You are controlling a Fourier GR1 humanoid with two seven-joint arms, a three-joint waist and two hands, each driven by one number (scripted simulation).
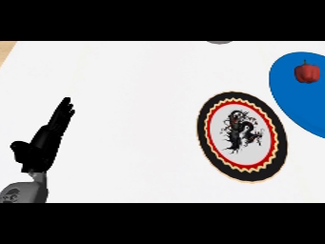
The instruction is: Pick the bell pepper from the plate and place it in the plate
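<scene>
The red bell pepper [307, 72] sits upright on the blue plate [291, 102] at the far right, just beside the dragon plate [242, 137]; light, smooth, probably slippery, best gripped round its body; the left hand [45, 140] rests open, fingers straight, holding nothing; no right hand shows.

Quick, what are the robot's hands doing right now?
Left hand: open, fingers straight up, resting, holding nothing.
Right hand: not in the picture.
</scene>
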